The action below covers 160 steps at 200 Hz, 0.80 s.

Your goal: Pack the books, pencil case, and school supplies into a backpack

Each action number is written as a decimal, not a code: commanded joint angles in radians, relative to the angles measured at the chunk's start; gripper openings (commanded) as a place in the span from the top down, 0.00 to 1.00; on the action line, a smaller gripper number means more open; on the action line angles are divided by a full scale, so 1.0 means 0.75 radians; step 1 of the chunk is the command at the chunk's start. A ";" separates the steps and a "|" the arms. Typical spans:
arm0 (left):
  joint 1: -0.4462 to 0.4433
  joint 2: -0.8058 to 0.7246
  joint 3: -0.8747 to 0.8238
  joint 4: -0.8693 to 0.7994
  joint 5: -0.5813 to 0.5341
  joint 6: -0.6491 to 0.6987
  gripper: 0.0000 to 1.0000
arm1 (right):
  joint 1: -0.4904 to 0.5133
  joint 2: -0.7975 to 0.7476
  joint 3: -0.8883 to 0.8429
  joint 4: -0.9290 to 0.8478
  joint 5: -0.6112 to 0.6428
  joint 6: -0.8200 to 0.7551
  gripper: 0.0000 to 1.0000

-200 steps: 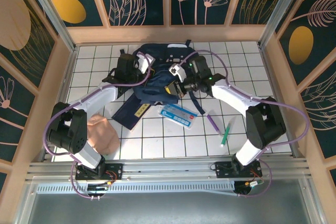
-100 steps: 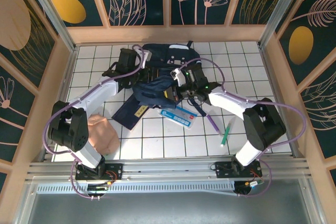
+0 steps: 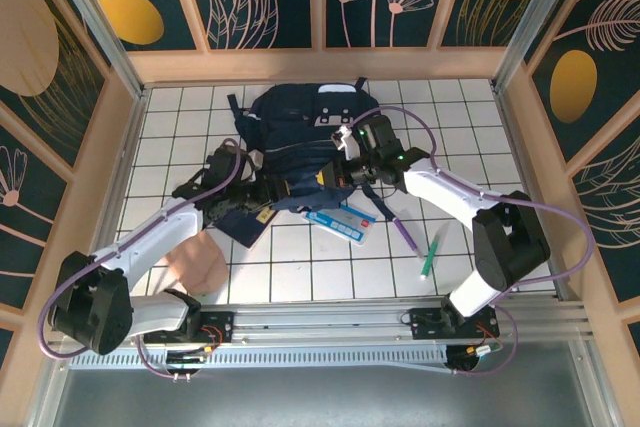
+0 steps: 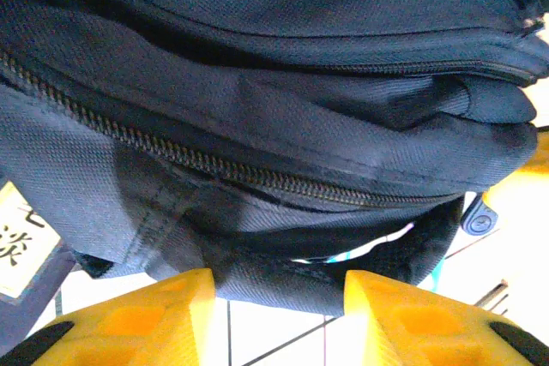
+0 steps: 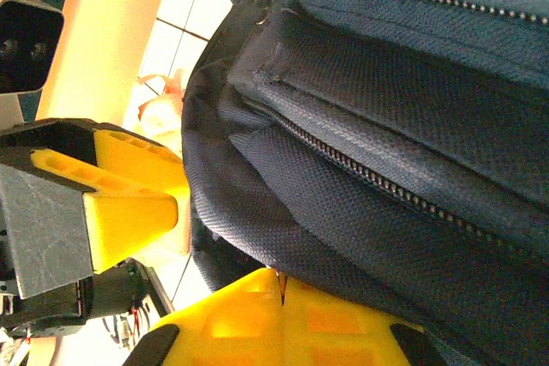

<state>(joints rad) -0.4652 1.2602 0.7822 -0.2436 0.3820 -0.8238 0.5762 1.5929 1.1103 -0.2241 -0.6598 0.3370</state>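
- Since a second ago the left arm has drawn back from the backpack's far-left side to its near edge. Its fingers have parted, and the bag lies flatter.
- The left pincer is spread with nothing between its fingers. The bag's lower fold and a zipper sit just ahead of its tips.
- The right pincer is pressed together, seemingly pinching a fold of bag fabric, with the left pincer just off to one side.
- The book lies just under the left pincer, and the pencil case lies near the right one.
- The bag's mouth looks barely open. Keep the right pinch steady and lifted, and have the left take a single fabric layer and draw away from the right.
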 commanded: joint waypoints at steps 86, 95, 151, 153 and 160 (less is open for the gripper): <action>-0.098 0.187 0.000 0.496 0.065 -0.232 0.60 | 0.150 0.151 0.104 0.067 -0.009 0.159 0.78; -0.097 0.159 -0.009 0.446 0.034 -0.196 0.59 | 0.148 0.117 0.066 0.081 0.013 0.170 0.74; -0.095 -0.060 -0.161 0.293 0.031 -0.142 0.56 | 0.124 -0.158 -0.094 -0.024 0.187 0.179 0.61; -0.095 -0.067 -0.164 0.285 0.025 -0.138 0.56 | 0.124 -0.164 -0.095 -0.035 0.205 0.180 0.60; -0.095 -0.087 -0.173 0.259 0.009 -0.127 0.56 | 0.118 -0.178 -0.095 -0.085 0.277 0.191 0.59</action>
<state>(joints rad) -0.5316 1.2499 0.6907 0.0078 0.3904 -0.9501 0.6693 1.5383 1.0546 -0.2214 -0.5930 0.4713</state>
